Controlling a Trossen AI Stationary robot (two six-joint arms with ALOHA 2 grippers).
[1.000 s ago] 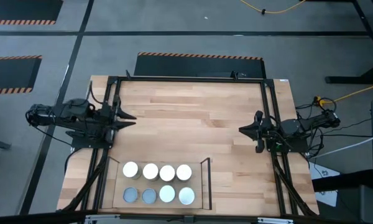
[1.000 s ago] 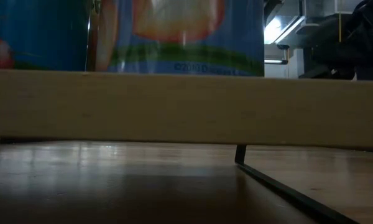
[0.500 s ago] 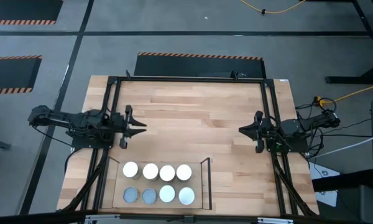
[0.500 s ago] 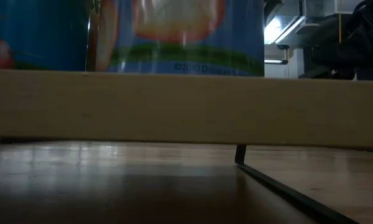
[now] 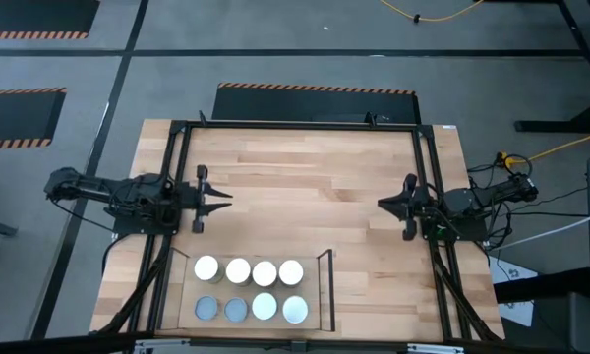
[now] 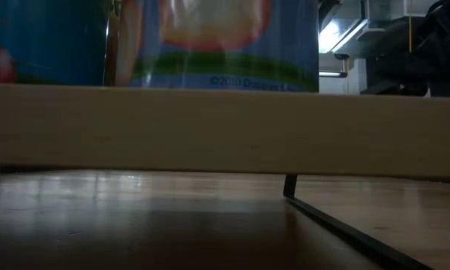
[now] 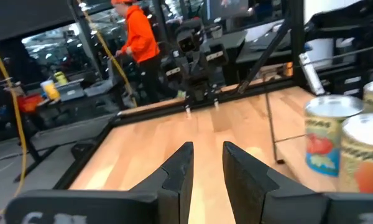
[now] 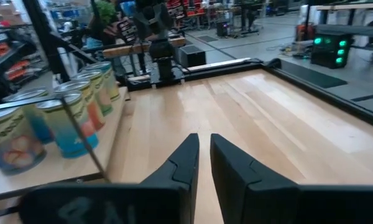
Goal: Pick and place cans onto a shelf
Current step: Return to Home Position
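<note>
Pale wood runs bare across the middle of the table point(image 5: 305, 177), and both arms sit at its sides, facing each other over that open stretch. The left gripper point(image 5: 221, 197) hangs just inside the left frame rail, its fingers drawn close with only a narrow slit between them and nothing held. The right gripper point(image 5: 382, 205) mirrors it at the right rail, fingers nearly together and empty too.

All eight cans point(image 5: 238, 270) stand upright on the shelf point(image 5: 317, 287), two rows of four, at the table's near edge. The shelf's long side runs left to right along that edge. From either gripper the cans lie off to one side, toward the near edge, not along the line the fingers point. The left arm is the nearer of the two; the right is well apart from the shelf.

No can is left on the bare table, so the placing looks done. Pulling back to rest calls only for staying clear of the shelf rail and the black frame point(image 5: 295, 125); the centre is open.
</note>
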